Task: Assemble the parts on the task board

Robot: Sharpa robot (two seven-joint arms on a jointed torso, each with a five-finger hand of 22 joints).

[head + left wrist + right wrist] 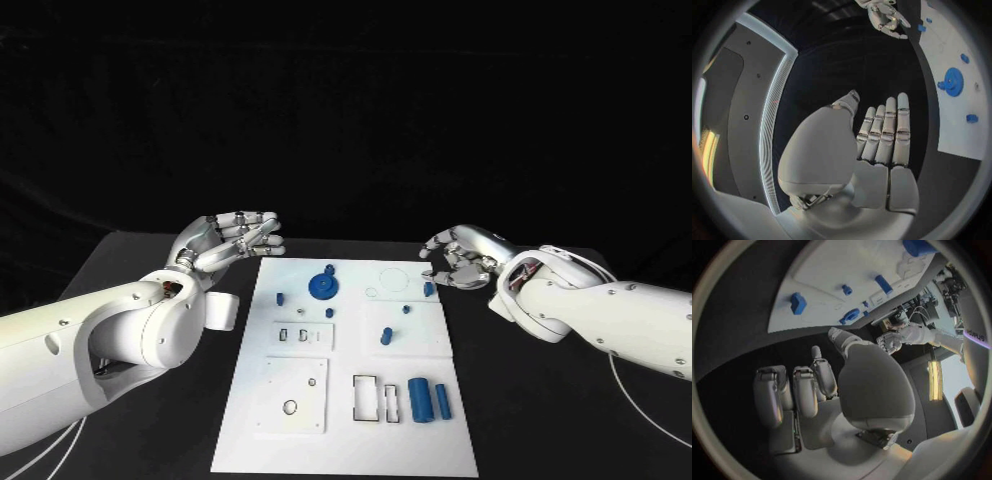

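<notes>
Task board (346,420) carries eight blue parts (421,399); both hands (238,238) (459,258) empty, the left part open, the right nearly shut.

You have the white task board (346,420) lying flat mid-table, long side running away from you. On it lie a blue gear (325,288) near the far end, a small blue block (430,289) by the right edge, and two blue cylinders (421,399) side by side near you.
</notes>
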